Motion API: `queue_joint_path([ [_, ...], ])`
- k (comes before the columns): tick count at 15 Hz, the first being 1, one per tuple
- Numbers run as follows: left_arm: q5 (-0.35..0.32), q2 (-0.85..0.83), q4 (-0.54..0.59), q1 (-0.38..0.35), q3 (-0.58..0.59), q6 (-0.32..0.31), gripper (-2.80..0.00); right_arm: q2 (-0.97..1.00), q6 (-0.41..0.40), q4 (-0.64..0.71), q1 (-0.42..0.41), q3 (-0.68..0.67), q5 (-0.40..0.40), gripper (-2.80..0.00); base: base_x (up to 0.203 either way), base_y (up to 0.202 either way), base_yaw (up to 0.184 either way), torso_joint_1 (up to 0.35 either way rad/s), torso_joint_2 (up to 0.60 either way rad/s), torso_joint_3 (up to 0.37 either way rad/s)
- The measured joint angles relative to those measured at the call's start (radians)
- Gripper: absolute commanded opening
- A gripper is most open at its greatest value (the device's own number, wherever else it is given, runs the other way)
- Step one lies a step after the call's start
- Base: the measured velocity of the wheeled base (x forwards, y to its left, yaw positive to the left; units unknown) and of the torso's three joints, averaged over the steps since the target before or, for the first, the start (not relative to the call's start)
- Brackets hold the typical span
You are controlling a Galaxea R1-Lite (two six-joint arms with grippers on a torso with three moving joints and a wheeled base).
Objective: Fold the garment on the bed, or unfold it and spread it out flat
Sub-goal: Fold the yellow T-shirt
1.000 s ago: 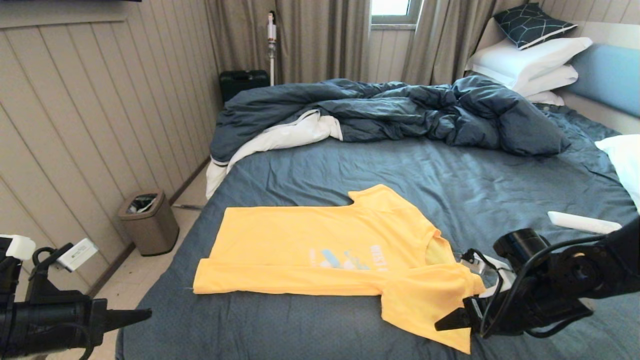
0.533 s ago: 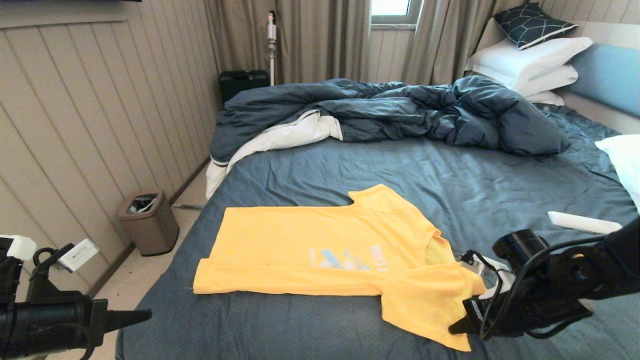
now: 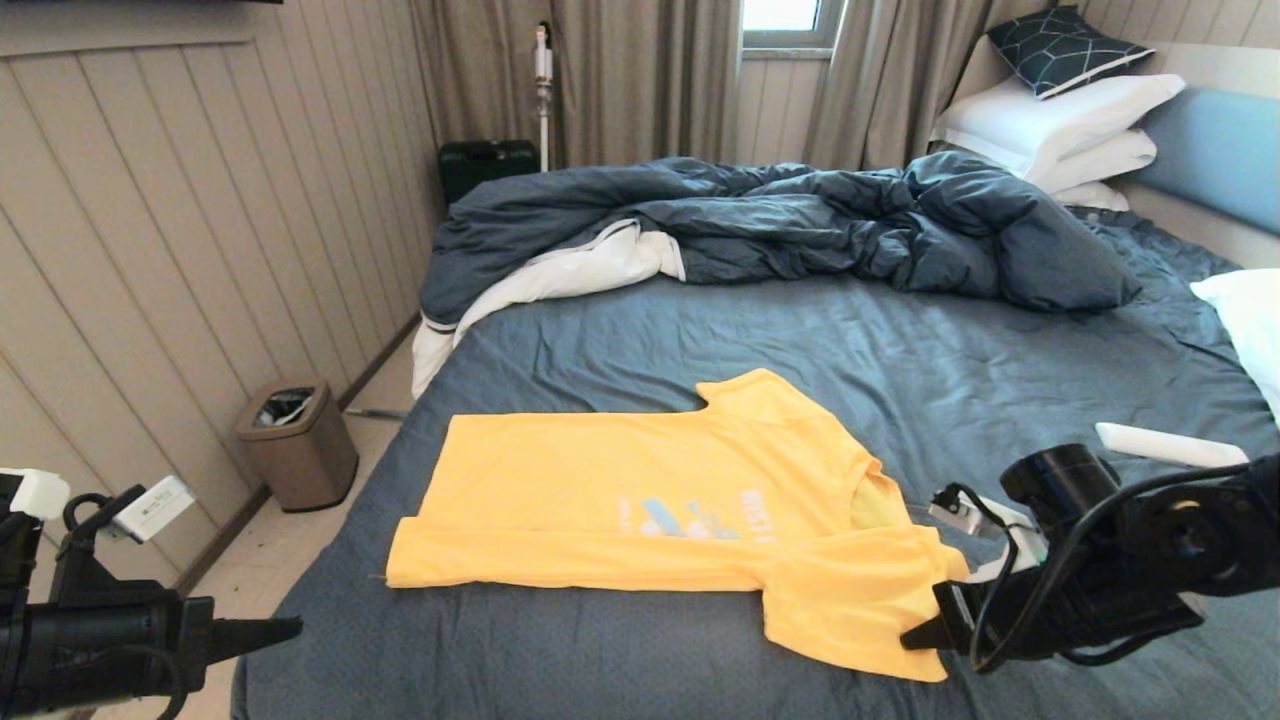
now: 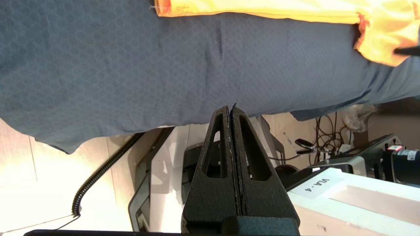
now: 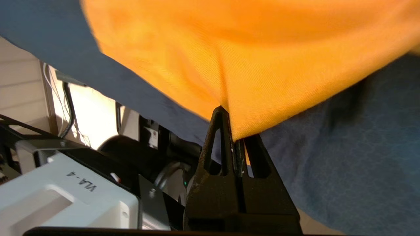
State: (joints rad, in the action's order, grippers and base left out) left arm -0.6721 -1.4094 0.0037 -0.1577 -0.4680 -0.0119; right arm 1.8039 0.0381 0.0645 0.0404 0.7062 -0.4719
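The garment (image 3: pixel 640 490), a bright yellow T-shirt with a pale chest print, lies flat on the dark blue-grey bed (image 3: pixel 800 340) near its front edge, collar to the right. Its near long edge is folded over. My right gripper (image 3: pixel 915 635) is shut on the edge of the near sleeve, at the shirt's front right corner. In the right wrist view the yellow cloth (image 5: pixel 262 49) runs in between the closed fingers of the right gripper (image 5: pixel 229 131). My left gripper (image 3: pixel 295 627) is shut and empty, parked off the bed's front left corner. In the left wrist view the left gripper (image 4: pixel 230 108) points at the sheet below the garment's hem (image 4: pixel 262 8).
A rumpled dark duvet (image 3: pixel 780 220) with white lining covers the far side of the bed. White pillows (image 3: pixel 1060 120) stack at the back right, another pillow (image 3: pixel 1245 320) sits at the right edge. A white slim object (image 3: pixel 1165 445) lies near my right arm. A bin (image 3: pixel 298 440) stands by the wall.
My right gripper has closed on the sleeve edge. The left arm has not moved.
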Motion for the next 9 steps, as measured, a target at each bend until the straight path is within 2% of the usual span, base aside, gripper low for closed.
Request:
queue_joint_path([
  [4, 0.002, 0.003, 0.002, 0.000, -0.007, 0.000, -2.80, -0.054, 0.064, 0.000, 0.005, 0.083, -0.002, -2.80, 0.000, 0.000, 0.000, 0.000, 0.00, 0.000],
  [9, 0.004, 0.007, 0.004, 0.000, -0.021, 0.003, -2.80, -0.010, 0.162, 0.004, 0.007, 0.279, -0.001, -2.80, 0.000, 0.000, 0.000, 0.000, 0.00, 0.000],
])
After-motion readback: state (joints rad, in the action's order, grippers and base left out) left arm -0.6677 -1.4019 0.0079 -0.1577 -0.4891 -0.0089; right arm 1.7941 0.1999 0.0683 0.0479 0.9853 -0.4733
